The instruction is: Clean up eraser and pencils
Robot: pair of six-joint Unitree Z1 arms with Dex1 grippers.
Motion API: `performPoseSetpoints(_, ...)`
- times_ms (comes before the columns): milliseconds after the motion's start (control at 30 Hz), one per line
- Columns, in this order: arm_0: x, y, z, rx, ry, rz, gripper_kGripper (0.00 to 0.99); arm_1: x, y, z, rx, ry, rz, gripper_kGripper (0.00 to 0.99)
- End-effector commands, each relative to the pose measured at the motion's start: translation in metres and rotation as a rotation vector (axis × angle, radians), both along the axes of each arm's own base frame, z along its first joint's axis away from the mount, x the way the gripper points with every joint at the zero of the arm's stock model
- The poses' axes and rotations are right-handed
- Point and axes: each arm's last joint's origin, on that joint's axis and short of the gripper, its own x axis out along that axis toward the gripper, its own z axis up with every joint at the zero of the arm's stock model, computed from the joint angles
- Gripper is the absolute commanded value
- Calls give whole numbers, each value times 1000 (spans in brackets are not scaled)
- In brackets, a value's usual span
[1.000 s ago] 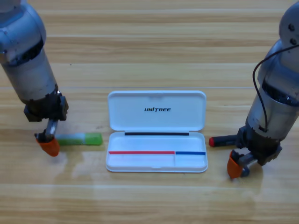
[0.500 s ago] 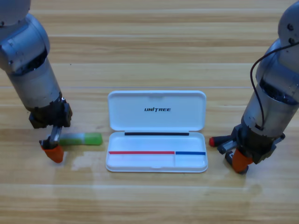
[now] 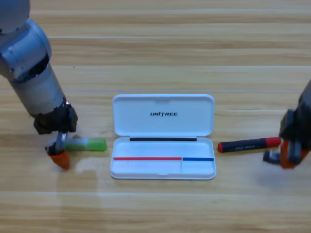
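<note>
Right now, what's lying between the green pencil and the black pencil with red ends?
In the high view, the open white case lies between the green pencil and the black pencil.

White case (image 3: 163, 116) with dark lettering on its lid; light green pencil (image 3: 90, 144) with a paler end; black-barrelled pencil (image 3: 249, 144) with red ends; grey arms with orange-jawed left gripper (image 3: 60, 158) and right gripper (image 3: 287, 158); wood-grain table (image 3: 160, 48).

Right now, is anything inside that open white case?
No pencil or eraser shows in the white case. The green pencil lies left of it, the red-ended black pencil right. The eraser is in the right gripper.
</note>
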Motion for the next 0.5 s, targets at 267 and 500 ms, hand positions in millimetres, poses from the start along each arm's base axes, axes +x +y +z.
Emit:
performPoseSetpoints(267,5,2,-33,14,45,4,983,35,65,-30,-53,51,302,0)
performPoseSetpoints(500,8,1,-40,15,48,-1,828,45,101,-43,-86,80,392,0)
